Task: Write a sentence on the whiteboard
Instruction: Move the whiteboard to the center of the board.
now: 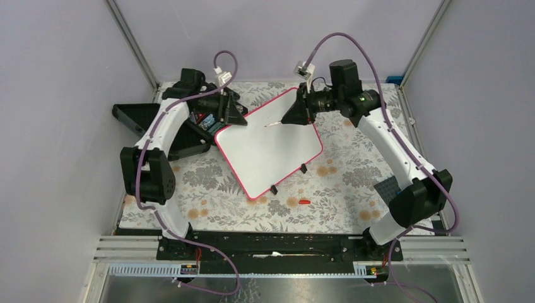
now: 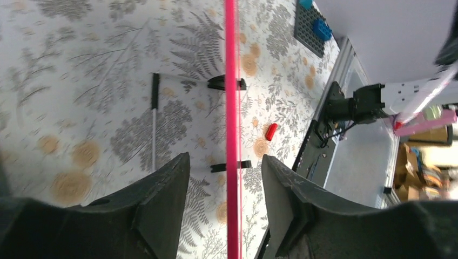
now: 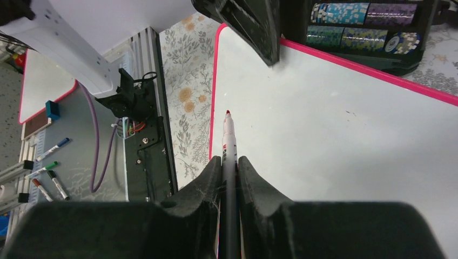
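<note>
The whiteboard point(image 1: 271, 151), white with a pink rim, stands propped up at a slant in the middle of the table. My left gripper point(image 1: 235, 118) sits at its far left corner. In the left wrist view the pink rim point(image 2: 232, 108) runs edge-on between the left gripper's point(image 2: 226, 162) open fingers, with a gap on each side. My right gripper point(image 1: 292, 116) hangs over the board's far part, shut on a marker point(image 3: 229, 140). Its red tip point(image 3: 228, 113) points at the white surface point(image 3: 324, 140) near the board's edge. Whether the tip touches the board is not clear.
A black compartment case point(image 1: 135, 117) with poker chips point(image 3: 367, 13) stands at the far left behind the board. A red marker cap point(image 1: 304, 201) lies near the board's two black clip feet point(image 1: 274, 189). A dark studded plate point(image 1: 388, 187) lies at the right.
</note>
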You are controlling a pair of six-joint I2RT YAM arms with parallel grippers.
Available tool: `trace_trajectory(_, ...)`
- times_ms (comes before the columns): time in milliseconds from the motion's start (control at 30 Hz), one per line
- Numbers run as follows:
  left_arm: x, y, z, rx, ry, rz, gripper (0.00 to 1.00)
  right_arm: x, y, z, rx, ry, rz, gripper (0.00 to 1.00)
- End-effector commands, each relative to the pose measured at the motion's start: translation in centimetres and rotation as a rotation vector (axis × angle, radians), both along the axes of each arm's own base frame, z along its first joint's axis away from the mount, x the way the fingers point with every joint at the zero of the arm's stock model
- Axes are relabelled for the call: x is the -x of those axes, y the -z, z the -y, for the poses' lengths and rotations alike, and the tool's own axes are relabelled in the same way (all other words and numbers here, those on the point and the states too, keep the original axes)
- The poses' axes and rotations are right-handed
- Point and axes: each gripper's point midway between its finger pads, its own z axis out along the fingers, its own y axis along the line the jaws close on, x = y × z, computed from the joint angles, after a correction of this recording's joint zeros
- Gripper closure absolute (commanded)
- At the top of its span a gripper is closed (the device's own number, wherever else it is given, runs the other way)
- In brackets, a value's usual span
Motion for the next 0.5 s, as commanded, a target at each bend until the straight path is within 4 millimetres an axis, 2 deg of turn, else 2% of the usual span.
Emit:
trace_trajectory(0,-0.4,-1.0,3.1,0.054,0.096,0.014,0.49,1.6,-3.1,2.3,-0.067,-0.005,0.011,1.00)
trace_trajectory(133,-0.4,-0.6,4.9,0.080,0.143,-0.017,0.62,2.0,-3.9,3.4,-0.075,0.001,0.014,1.00)
trace_trajectory(300,0.2,0.7,6.7,0.062,0.203,-0.058,0.79,2.5,-4.3,3.9,-0.074,-0.002,0.015,1.00)
trace_trajectory(467,1.2,2.1,7.6,0.043,0.244,-0.097,0.90,2.9,-4.4,4.1,-0.069,-0.005,0.010,1.00)
